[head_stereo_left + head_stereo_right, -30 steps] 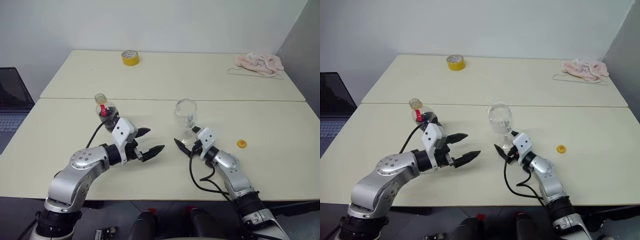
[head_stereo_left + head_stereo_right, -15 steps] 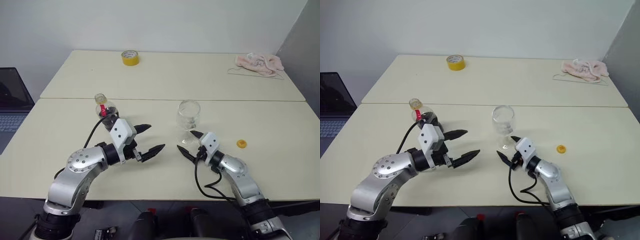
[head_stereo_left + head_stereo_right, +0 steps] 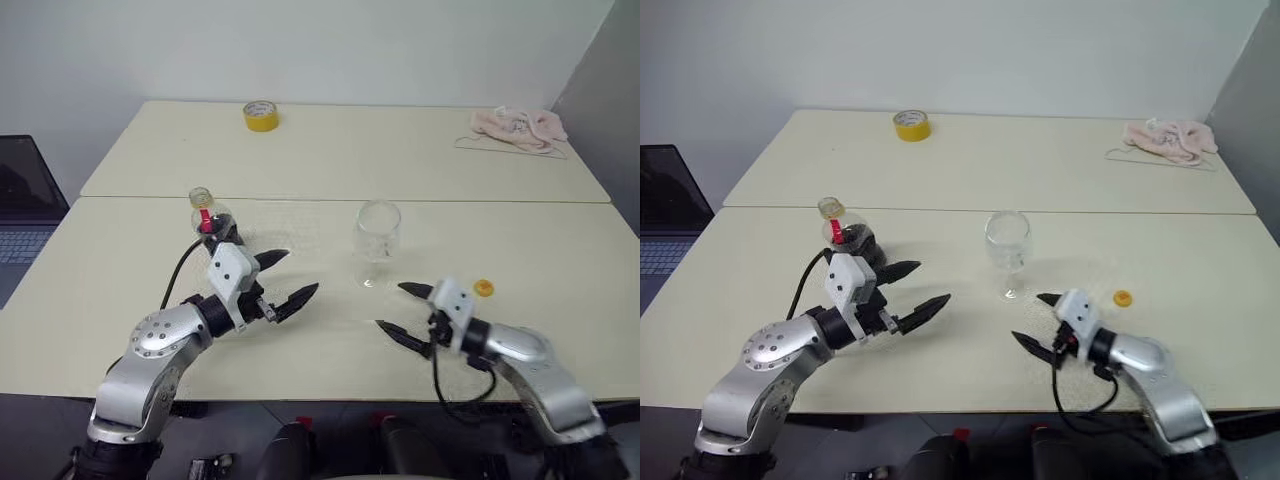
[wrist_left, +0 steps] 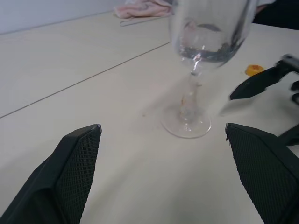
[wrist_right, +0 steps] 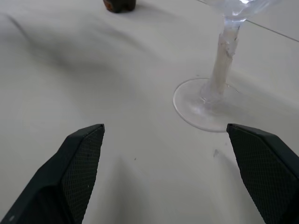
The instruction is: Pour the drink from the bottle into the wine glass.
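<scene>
Standing upright near the middle of the frame, the wine glass [image 3: 377, 243] is resting on the cream counter [image 3: 330, 150], touched by neither tool. The bottle [image 3: 210, 221] is standing at centre left, uncapped, with dark drink [image 3: 857, 240] in its lower part. The left tool [image 3: 283, 280] is hovering just in front of the bottle with its fingers spread wide, gripping nothing. The right tool [image 3: 403, 312] is hanging at lower right, also wide open and empty. A small orange cap [image 3: 483, 288] is lying right of the glass. A yellow tape roll [image 3: 260, 115] is sitting at upper centre, a pink cloth [image 3: 518, 127] at upper right.
</scene>
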You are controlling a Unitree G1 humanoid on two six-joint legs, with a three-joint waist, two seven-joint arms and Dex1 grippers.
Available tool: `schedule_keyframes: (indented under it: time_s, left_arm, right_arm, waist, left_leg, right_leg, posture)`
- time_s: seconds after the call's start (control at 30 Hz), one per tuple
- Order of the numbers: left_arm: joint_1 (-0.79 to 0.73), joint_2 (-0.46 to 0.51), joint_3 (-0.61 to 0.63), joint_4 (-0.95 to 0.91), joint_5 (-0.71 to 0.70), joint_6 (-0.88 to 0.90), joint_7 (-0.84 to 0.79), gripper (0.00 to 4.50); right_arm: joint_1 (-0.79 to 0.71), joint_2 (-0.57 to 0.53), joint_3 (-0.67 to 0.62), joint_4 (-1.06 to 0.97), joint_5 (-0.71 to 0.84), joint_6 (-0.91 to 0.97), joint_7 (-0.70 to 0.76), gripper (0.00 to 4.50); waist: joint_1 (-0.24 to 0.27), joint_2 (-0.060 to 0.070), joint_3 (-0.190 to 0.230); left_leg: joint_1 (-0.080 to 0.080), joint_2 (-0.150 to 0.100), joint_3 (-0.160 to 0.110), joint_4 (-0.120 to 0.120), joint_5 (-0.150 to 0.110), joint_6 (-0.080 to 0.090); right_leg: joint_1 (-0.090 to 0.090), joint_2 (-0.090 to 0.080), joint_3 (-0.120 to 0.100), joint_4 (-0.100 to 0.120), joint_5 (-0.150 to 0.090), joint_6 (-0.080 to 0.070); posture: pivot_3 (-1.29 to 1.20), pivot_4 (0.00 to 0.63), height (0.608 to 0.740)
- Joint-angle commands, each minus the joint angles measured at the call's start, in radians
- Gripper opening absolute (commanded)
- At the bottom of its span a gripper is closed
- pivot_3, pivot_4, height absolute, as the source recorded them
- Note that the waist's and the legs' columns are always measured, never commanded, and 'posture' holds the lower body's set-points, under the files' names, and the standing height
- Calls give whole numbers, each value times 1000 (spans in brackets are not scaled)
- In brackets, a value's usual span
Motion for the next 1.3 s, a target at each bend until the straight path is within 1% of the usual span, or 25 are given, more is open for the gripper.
schedule_keyframes:
  time_s: [0.03, 0.1, 0.3, 0.43, 0.5, 0.57, 0.73, 0.83, 0.97, 1.3]
  left_arm:
    - [49, -20, 37, -60, 53, -79, 58, 4500]
    - [88, -33, 37, -76, 82, -114, 84, 4500]
    - [272, -136, 97, -85, 216, -261, 245, 4500]
    - [318, -216, 136, -86, 211, -233, 338, 4500]
    - [286, -243, 155, -65, 201, -194, 383, 4500]
    - [234, -250, 171, -35, 189, -153, 409, 4500]
    - [82, -216, 210, 86, 190, -103, 427, 4500]
    - [6, -175, 209, 186, 206, -120, 400, 4500]
    - [-56, -130, 188, 289, 226, -157, 361, 4500]
    - [-159, -100, 169, 453, 263, -236, 318, 4500]
  right_arm:
    - [32, -74, -71, -187, 127, 101, 45, 4475]
    - [42, -109, -92, -233, 171, 140, 55, 4475]
    - [-12, -177, -150, -284, 289, 230, 68, 4475]
    - [-61, -194, -144, -268, 298, 237, 68, 4475]
    - [-84, -192, -133, -261, 300, 239, 66, 4475]
    - [-107, -186, -123, -258, 305, 244, 63, 4475]
    - [-157, -183, -86, -246, 301, 243, 74, 4475]
    - [-161, -188, -68, -246, 298, 241, 80, 4475]
    - [-152, -192, -58, -252, 295, 242, 79, 4475]
    - [-136, -195, -58, -271, 295, 248, 63, 4475]
  waist:
    - [0, 0, 0]
    - [0, 0, 0]
    - [2, 0, 0]
    - [10, 0, 0]
    - [15, 0, 0]
    - [23, 0, 0]
    - [26, -1, -1]
    - [26, -1, -1]
    - [25, -1, -1]
    - [26, -1, -1]
  left_leg:
    - [0, 0, 0, 0, 0, 0]
    - [0, 0, 0, -1, 0, 0]
    - [0, 0, 0, 0, 0, 0]
    - [1, 0, 0, 1, 0, 1]
    - [1, 0, 0, 1, -1, 1]
    - [1, -1, 0, 1, -1, 1]
    - [1, -1, -1, 1, -1, 1]
    - [1, -1, -1, 1, 0, 1]
    - [1, -1, -1, 1, 0, 1]
    - [1, -1, -1, 1, 0, 1]
  right_leg:
    - [0, 0, 0, 0, 0, 0]
    - [0, 0, 0, -1, 0, 0]
    - [1, 0, 0, -1, 0, 0]
    - [3, 0, -1, -2, 0, 0]
    - [3, 0, -1, -2, 0, 0]
    - [4, 0, -1, -2, 0, 0]
    - [4, 0, -2, -2, 0, 0]
    - [4, 0, -2, -2, 0, 0]
    - [3, 0, -2, -2, 0, 0]
    - [3, -1, -2, -2, 0, 0]
  posture:
    - [0, 150, 740]
    - [0, 150, 740]
    - [0, 150, 740]
    - [0, 150, 740]
    - [0, 150, 740]
    - [0, 150, 740]
    - [0, 150, 740]
    - [0, 150, 740]
    - [0, 150, 740]
    - [0, 150, 740]
